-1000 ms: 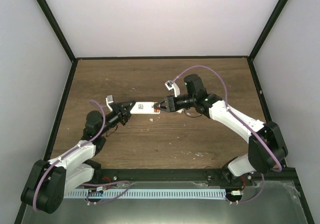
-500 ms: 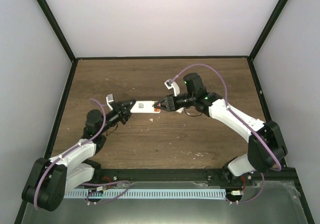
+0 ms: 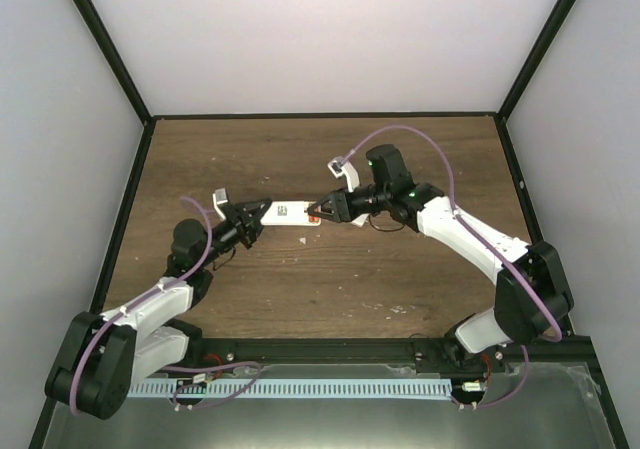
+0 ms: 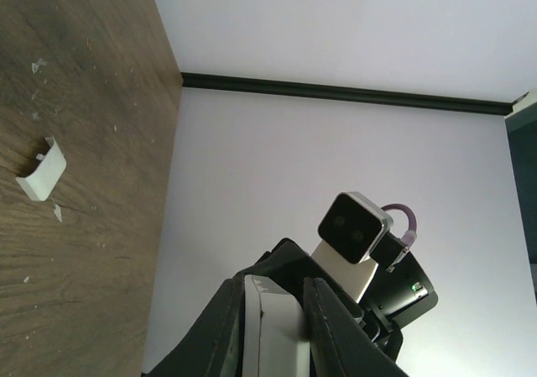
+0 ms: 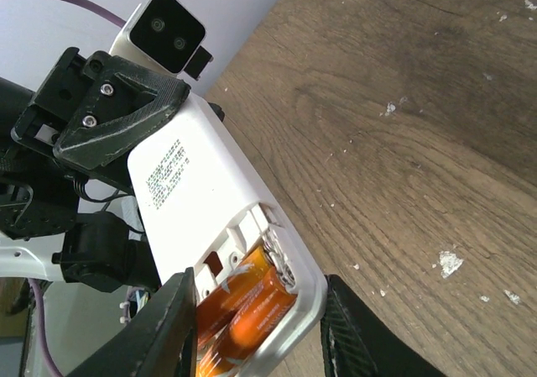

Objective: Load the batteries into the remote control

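From above, one remote control (image 3: 288, 212) spans the gap between the two arms. The left jaws are clamped on its plain end and the right jaws sit at its red-orange end. Bare worktop (image 3: 330, 289) lies all round, its black-framed edges well apart.

The left wrist shows the left jaws narrow, pinching the remote's white edge. One small white piece (image 4: 42, 169) lies alone on the wood.

The right wrist shows two batteries (image 5: 247, 300) side by side in the open compartment. The right jaws stand partly open, a finger (image 5: 159, 331) at each side; whether they press, I cannot tell.
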